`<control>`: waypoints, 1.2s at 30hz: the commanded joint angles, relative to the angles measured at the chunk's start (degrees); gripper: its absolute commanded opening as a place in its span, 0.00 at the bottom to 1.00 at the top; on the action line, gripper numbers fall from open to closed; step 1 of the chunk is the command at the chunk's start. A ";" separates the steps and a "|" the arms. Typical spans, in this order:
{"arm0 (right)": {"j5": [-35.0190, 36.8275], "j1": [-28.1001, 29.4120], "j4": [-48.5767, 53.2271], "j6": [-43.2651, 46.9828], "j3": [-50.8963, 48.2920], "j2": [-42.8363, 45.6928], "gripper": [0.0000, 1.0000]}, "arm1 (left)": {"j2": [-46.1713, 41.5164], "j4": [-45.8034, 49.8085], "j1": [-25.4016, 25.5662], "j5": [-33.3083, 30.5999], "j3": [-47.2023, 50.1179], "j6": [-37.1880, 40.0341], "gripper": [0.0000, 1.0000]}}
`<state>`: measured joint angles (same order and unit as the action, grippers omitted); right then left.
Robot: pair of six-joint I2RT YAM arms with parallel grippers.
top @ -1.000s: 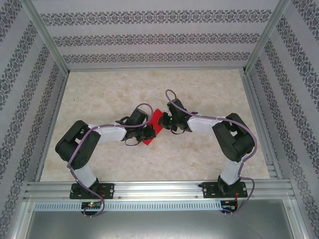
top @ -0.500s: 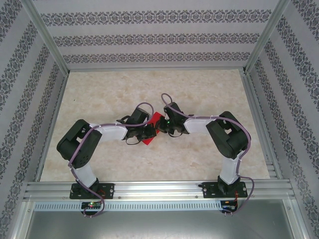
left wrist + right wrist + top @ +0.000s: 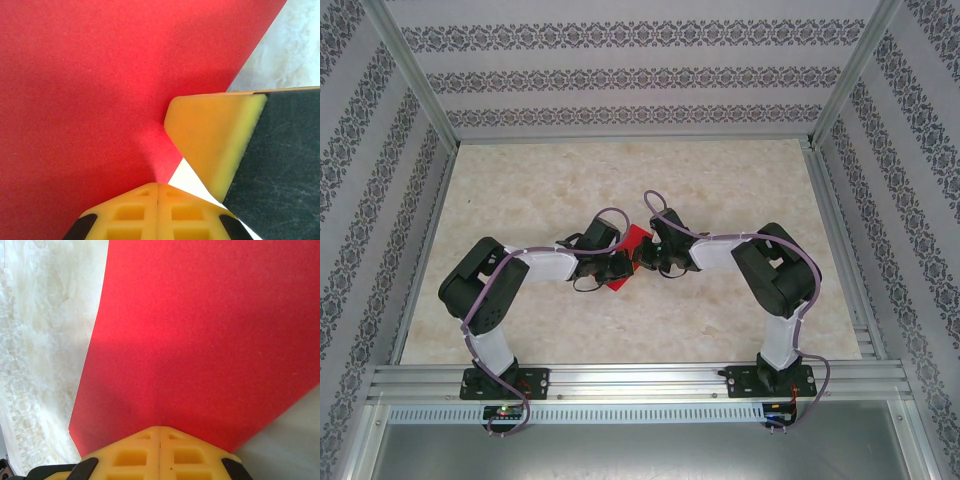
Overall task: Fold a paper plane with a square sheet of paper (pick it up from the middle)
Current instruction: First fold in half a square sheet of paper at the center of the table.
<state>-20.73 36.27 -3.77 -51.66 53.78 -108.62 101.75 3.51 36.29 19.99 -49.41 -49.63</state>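
The job is well under way, by my reading: the sheet of paper [image 3: 634, 243] lies on the pale surface [image 3: 720, 180] near its middle, caught between my two claws, and it is already folded into a long narrow shape. Part of the folding is done. My left claw [image 3: 617, 266] is closed, its two yellow fingertips [image 3: 135, 210] meeting at a seam, and a small pucker of red runs down into that seam, so I judge it is nipping the sheet somewhere inside its edges rather than at a corner. A yellow wedge [image 3: 210, 140] sits on the paper just beside that pinch; I take it for part of my other claw. My right claw [image 3: 648, 258] is closed too, tips [image 3: 185, 455] together against the near edge of the red, but whether it actually holds paper I cannot tell. Being folded, the sheet has a clear long axis; from above it sits slantwise, one end pointing to the far side and slightly right, the opposite one toward my bases and left.
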 commanded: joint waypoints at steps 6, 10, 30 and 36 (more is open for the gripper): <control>-0.58 -0.33 -0.44 2.35 -1.82 2.89 0.00 | 1.25 2.28 0.58 -1.65 -1.65 0.06 0.00; -0.01 -0.57 1.23 2.53 -1.28 0.84 0.00 | 1.34 1.94 0.54 -1.14 -1.70 0.23 0.00; 0.22 -0.75 7.06 3.29 1.49 -2.95 0.00 | 2.65 1.35 0.60 -2.38 -0.29 2.65 0.02; 0.99 -3.55 7.32 5.89 2.78 -4.23 0.00 | 1.38 8.08 0.54 -3.71 1.25 3.30 0.00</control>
<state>-23.11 34.59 0.51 -48.49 56.05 -109.56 102.13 4.27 36.40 19.05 -49.89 -48.05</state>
